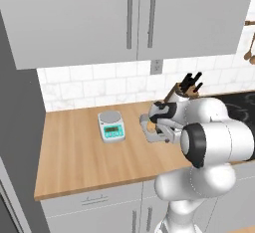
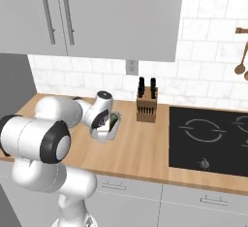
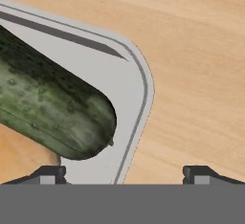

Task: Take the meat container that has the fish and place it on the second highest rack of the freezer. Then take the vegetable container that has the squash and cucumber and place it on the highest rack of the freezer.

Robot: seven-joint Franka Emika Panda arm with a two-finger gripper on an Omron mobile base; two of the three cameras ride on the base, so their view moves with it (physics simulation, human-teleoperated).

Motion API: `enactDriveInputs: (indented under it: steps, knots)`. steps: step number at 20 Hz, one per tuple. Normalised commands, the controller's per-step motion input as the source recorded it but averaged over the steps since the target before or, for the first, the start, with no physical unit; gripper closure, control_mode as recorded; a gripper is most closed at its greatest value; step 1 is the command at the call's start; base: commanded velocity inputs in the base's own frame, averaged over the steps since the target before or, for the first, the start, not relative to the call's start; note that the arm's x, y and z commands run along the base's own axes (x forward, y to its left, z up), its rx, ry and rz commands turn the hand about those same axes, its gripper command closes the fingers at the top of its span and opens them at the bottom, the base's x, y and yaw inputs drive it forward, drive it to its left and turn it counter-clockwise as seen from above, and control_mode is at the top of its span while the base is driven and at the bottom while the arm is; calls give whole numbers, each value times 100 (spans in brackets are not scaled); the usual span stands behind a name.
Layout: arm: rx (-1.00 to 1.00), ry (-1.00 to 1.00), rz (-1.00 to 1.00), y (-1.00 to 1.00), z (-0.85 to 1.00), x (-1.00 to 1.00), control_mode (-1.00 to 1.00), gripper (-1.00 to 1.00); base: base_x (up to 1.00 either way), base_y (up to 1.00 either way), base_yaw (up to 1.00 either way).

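Observation:
The vegetable container [image 3: 129, 70] is a pale grey tray with a raised rim, lying on the wooden counter. The dark green cucumber [image 3: 52, 108] lies in it, with the orange-tan squash [image 3: 14, 153] beside it at the lower left. My gripper [image 3: 125, 174] hangs low over the tray's corner, open, its two tips wide apart with the rim between them and touching nothing. From the right base view the tray [image 2: 115, 126] and the cucumber [image 2: 114, 120] peek out beside the hand [image 2: 102, 133]. The freezer's grey side [image 1: 17, 142] stands at the counter's left end. The meat container with the fish is out of view.
A small kitchen scale [image 1: 111, 126] sits left of the hand. A knife block [image 2: 146, 105] stands by the tiled wall, and a black cooktop [image 2: 208, 138] lies to the right. Wall cupboards [image 1: 124, 18] hang overhead. Wooden utensils [image 2: 240, 66] hang at far right.

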Motion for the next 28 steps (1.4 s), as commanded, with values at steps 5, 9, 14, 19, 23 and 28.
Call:
enactDriveInputs:
  steps: [5,9,14,19,23,28]
  knots:
    - [0,1,0,2,-12,-13,-100,-100,0,0,0]
    - [0,7,0,0,-9,1,-100,-100,0,0,0]
    - [0,14,0,0,-18,6,-100,-100,0,0,0]
    - [0,6,0,0,-34,10,-100,-100,0,0,0]
    - [0,0,0,1,-58,1,-100,-100,0,0,0]
    - [-1,-1,-2,4,-5,0,-100,-100,0,0,0]
